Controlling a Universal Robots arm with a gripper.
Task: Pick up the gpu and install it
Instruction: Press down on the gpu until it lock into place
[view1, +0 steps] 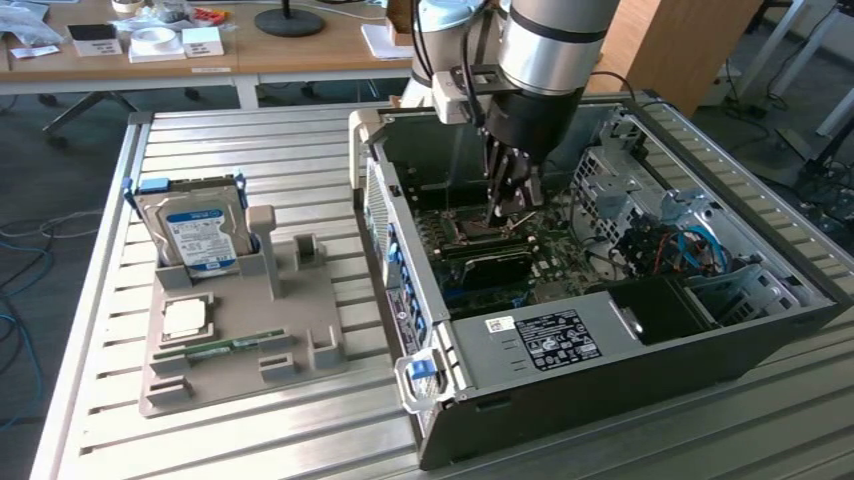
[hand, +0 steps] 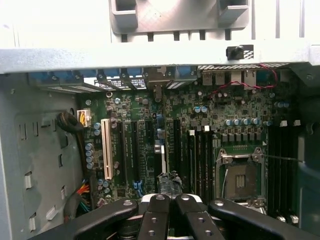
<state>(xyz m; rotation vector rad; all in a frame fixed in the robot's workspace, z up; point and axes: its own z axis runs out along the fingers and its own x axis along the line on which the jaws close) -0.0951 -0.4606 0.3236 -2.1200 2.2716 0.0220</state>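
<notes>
Since the jaws (hand: 169, 197) are pinched fully shut down inside the computer case (view1: 587, 340), the gpu (hand: 169, 182) looks to be that dark card seen edge-on right at their tips. It sits directly under them, standing on the motherboard (hand: 200, 120), long side running along the slots beside the white one (hand: 105, 148). Gripped or just pressed? Not gripped.

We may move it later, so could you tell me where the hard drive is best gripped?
Probably its top edge, from above: the hard drive stands almost upright in the grey stand with its lower end seated, which leaves the thin top free to pinch across its two broad faces.
</notes>
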